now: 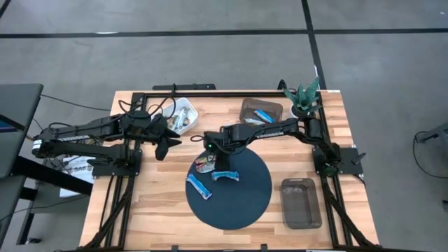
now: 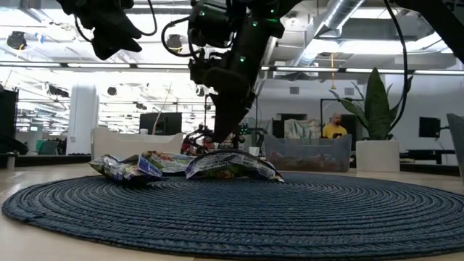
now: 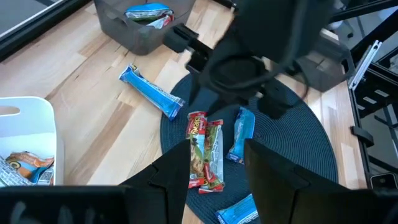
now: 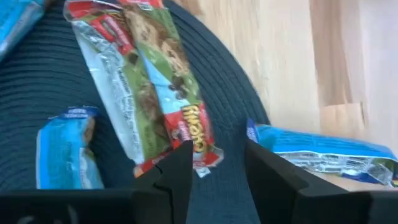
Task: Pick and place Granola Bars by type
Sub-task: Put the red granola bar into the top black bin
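Two multicoloured Granola Bars (image 3: 205,152) lie side by side on the far-left part of the round dark mat (image 1: 245,203). My right gripper (image 4: 217,168) hangs open just above their end (image 4: 193,146), fingers pointing down; in the low view its tips (image 2: 217,138) stand close over the wrappers (image 2: 225,165). Blue bars lie on the mat (image 1: 225,175) (image 1: 198,187), and one lies on the wood (image 4: 323,152) beside the mat. My left gripper (image 3: 217,180) waits open, raised over the table's left part (image 1: 164,145).
A white bin (image 1: 182,115) with multicoloured bars stands at the far left. A dark bin (image 1: 260,110) holding a blue bar stands at the far middle. Another dark bin (image 1: 301,203) sits near right. A potted plant (image 1: 302,98) stands in the far right corner.
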### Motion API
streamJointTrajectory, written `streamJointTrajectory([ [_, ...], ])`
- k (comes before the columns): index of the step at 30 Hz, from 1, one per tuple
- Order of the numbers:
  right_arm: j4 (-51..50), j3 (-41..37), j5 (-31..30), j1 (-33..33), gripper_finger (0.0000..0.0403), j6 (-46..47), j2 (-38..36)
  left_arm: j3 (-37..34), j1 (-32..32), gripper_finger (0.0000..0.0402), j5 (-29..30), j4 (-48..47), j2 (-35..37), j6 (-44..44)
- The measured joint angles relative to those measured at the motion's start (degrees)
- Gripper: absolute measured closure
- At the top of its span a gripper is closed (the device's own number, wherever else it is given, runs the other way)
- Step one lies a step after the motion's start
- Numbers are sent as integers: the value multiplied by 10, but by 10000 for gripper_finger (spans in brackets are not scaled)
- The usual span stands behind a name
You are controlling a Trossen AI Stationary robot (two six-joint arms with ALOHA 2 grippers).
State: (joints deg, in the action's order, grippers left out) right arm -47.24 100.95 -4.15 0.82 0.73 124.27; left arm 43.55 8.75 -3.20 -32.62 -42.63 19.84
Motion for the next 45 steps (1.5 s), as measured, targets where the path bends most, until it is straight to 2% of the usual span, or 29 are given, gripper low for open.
streamJointTrajectory([
  [4,-4,0,27,8,270,-12,0,0,0,261,0,0,0,1],
  [16,-3,0,43,7,271,-27,0,0,0,261,5,0,0,1],
  [22,-4,0,57,3,269,-28,32,0,-2,261,-11,-10,0,-26],
  [40,24,0,58,4,282,-44,37,0,-11,261,-15,-31,0,-30],
  [45,27,1,86,3,281,-57,41,0,-11,261,-15,-31,0,-27],
])
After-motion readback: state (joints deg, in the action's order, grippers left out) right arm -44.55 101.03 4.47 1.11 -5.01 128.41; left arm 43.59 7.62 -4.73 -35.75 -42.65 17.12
